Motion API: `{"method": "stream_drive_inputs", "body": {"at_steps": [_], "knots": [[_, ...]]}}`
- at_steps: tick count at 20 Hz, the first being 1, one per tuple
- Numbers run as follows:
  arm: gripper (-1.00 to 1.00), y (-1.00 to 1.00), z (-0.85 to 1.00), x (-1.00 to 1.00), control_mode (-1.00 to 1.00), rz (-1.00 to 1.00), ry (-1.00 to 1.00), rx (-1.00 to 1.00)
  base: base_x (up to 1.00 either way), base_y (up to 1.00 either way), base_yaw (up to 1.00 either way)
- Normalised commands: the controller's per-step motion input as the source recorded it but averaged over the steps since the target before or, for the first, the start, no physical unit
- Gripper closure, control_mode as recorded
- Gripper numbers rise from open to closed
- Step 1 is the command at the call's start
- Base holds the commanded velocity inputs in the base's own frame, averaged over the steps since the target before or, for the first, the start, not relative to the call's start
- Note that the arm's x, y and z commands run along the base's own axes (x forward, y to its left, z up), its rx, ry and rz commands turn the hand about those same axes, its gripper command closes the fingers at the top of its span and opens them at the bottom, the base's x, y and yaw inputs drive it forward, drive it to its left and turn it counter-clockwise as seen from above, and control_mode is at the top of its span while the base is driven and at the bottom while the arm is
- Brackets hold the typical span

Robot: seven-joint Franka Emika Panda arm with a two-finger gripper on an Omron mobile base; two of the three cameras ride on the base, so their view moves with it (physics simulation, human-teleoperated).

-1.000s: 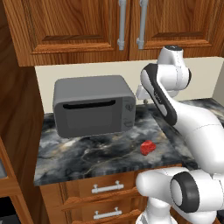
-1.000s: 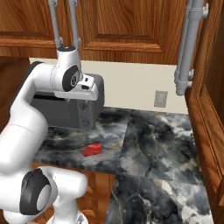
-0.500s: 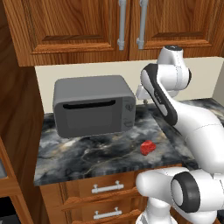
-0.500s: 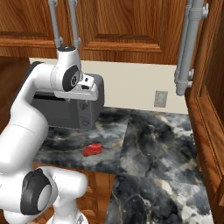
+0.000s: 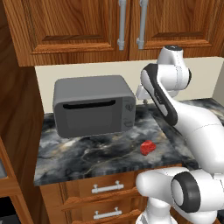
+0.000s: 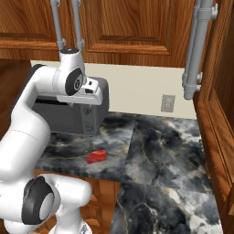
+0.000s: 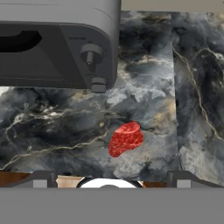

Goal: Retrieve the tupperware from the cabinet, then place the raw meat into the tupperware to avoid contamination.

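Nothing has shifted since earlier: cabinet (image 5: 87, 26) doors shut, raw meat (image 5: 148, 147) lower right, gripper (image 6: 89, 109) spread empty, so opening a door comes next.

Left base view: taken from behind and left of the arm, facing forward and down onto the marble counter (image 5: 87, 153), the microwave (image 5: 94, 111) and the closed cabinet (image 5: 78, 26) above. Right base view: the same counter (image 6: 155, 151) and microwave (image 6: 98, 114) seen from behind and right. Hand view: close, looking steeply down on the raw meat (image 7: 126, 139), which both base views share.
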Motion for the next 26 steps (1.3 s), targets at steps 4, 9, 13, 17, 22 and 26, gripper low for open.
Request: {"method": "stream_drive_inputs", "body": {"at_steps": [4,9,13,17,22,26], "knots": [[-1.00,0.00,0.00,0.00,-1.00,0.00,0.00,0.00,0.00,0.00,0.00],[-1.00,0.00,0.00,0.00,-1.00,0.00,0.00,0.00,0.00,0.00,0.00],[-1.00,0.00,0.00,0.00,-1.00,0.00,0.00,0.00,0.00,0.00,0.00],[-1.00,0.00,0.00,0.00,-1.00,0.00,0.00,0.00,0.00,0.00,0.00],[-1.00,0.00,0.00,0.00,-1.00,0.00,0.00,0.00,0.00,0.00,0.00],[-1.00,0.00,0.00,0.00,-1.00,0.00,0.00,0.00,0.00,0.00,0.00]]}}
